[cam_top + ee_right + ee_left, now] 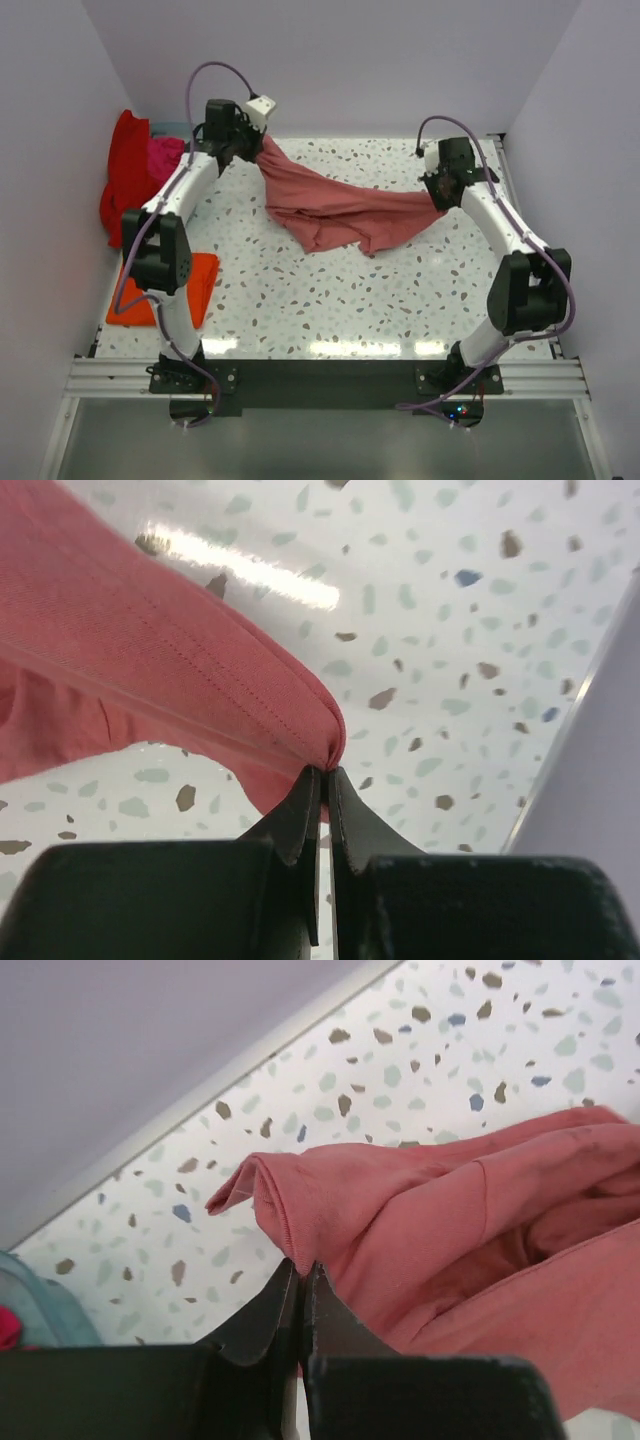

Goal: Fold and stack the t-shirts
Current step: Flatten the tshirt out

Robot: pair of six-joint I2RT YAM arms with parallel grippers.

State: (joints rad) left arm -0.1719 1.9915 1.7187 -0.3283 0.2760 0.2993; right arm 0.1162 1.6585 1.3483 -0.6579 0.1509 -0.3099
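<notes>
So the rose-pink t-shirt (340, 212) is strung across the upper middle
left gripper (303, 1272) and right gripper (326, 775) each pinched tight on an edge, cloth sagging between

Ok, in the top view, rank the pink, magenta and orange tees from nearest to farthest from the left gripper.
1. Pink tee: pinched in the left gripper.
2. Magenta tee: just left, by the wall.
3. Orange tee: folded, near-left corner.

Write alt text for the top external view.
Left gripper and right gripper each pinch an end of a rose-pink t-shirt, its middle sagging toward the speckled table. An orange t-shirt lies near left; a red t-shirt and a magenta t-shirt far left.
</notes>
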